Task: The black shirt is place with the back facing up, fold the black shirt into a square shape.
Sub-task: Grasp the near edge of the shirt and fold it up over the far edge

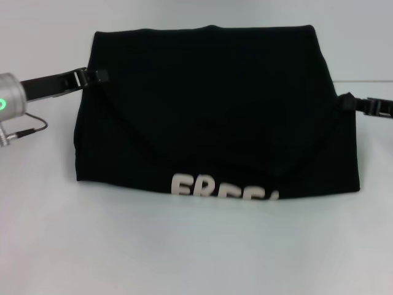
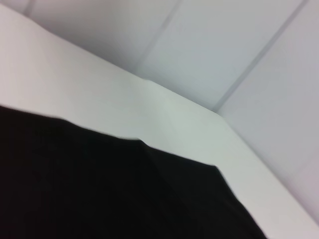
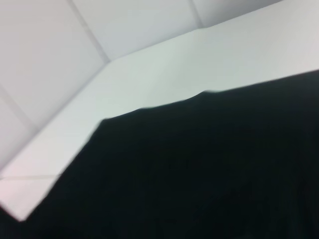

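Black shirt (image 1: 215, 110): on white table (image 1: 184, 246), partly folded, white lettering (image 1: 224, 186) along near edge. Left gripper (image 1: 92, 76) at its left edge, right gripper (image 1: 351, 102) at its right edge; finger states apparently pinching fabric, cannot tell.

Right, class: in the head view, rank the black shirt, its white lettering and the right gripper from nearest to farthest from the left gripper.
1. Black shirt: its left edge is at the left gripper.
2. White lettering: on the near fold, centre.
3. Right gripper: at the shirt's opposite edge.
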Controlling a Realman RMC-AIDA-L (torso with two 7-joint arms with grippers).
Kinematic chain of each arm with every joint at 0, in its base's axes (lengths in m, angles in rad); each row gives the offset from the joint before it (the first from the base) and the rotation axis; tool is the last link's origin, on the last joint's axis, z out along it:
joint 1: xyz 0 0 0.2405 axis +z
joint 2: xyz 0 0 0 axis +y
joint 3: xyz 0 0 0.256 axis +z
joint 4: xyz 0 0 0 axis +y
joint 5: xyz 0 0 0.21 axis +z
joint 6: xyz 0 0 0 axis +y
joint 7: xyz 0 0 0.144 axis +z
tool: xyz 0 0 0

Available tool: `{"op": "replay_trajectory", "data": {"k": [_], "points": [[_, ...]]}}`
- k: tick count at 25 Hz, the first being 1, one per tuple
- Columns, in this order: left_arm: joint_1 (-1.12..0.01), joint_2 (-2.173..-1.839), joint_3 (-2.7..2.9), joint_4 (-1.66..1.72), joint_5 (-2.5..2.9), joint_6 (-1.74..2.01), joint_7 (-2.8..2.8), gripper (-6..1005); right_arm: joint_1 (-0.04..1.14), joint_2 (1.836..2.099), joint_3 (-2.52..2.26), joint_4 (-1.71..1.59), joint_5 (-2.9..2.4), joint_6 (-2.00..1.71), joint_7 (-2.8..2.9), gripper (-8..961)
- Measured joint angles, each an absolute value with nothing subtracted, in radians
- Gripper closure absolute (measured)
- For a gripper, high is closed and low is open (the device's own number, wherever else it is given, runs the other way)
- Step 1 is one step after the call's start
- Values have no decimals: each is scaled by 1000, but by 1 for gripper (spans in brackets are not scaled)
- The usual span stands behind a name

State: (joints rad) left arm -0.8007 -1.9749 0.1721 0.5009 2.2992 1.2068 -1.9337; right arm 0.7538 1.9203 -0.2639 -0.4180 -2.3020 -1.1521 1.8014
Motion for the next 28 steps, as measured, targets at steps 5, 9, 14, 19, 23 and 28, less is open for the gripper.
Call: {"op": "replay_trajectory", "data": {"k": [5,9,14,19,23,28], "points": [[-871,-2002,173,455,2297,992,-1883,876,833,1948,-271,-375,-2301,-932,1785,916],[-910,-2027,173,438,2287,861,-1841,868,886,1973,-273,-341,-2247,-801,1740,914],[-934,-2044,173,428,2207,753,-1771,857,916,1980,-275,-333,-2209,-731,1706,891],[-943,-2038,175,392,2122,684,-1702,847,947,1975,-283,-321,-2208,-678,1702,868],[-942,-2045,176,382,2100,661,-1668,839,957,1977,-293,-309,-2209,-654,1701,849],[-936,-2062,177,340,2090,607,-1614,829,959,1996,-297,-276,-2203,-598,1678,826]]}}
